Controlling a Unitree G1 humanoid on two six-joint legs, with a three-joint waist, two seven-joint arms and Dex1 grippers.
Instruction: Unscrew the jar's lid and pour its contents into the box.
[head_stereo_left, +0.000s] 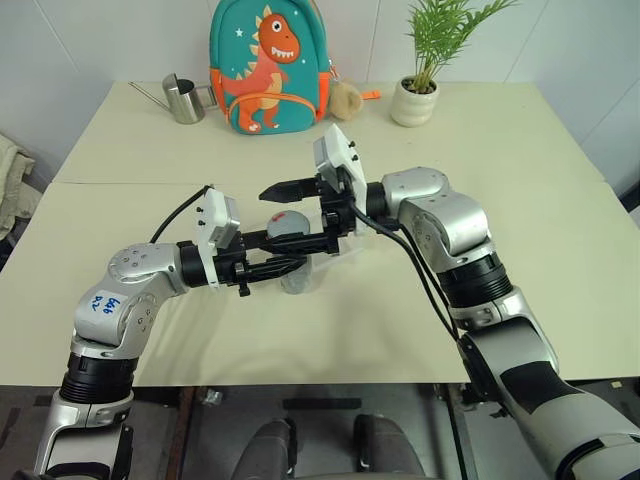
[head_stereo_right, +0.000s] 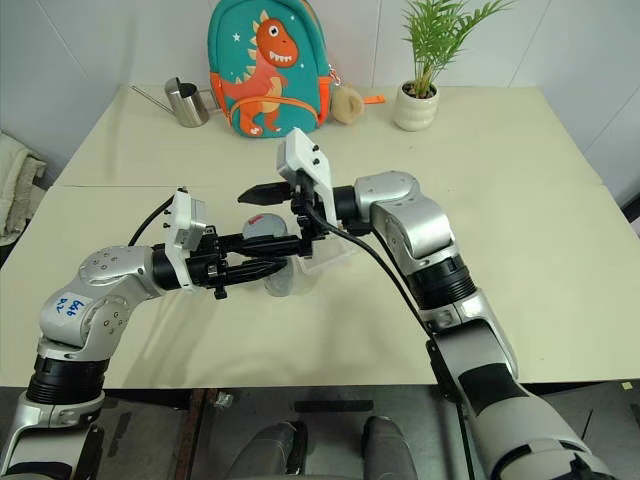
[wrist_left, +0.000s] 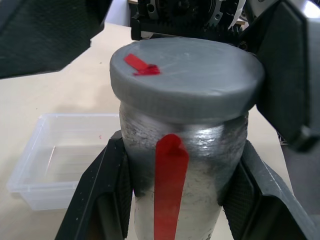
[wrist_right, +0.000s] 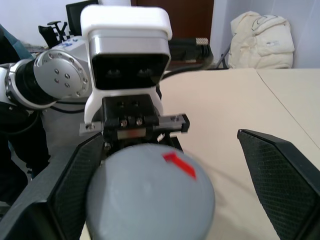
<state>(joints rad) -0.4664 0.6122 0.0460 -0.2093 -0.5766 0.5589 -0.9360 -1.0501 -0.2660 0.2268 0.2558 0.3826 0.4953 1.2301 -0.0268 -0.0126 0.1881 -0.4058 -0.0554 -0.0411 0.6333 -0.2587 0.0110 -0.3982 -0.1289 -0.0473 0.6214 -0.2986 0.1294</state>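
While the jar (wrist_left: 180, 165) is clenched in the left jaws, its lid (wrist_left: 187, 75), not yet unscrewed, is straddled by the released right jaws.

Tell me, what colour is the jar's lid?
Grey, with a small red mark on top; the lid shows best in the left wrist view.
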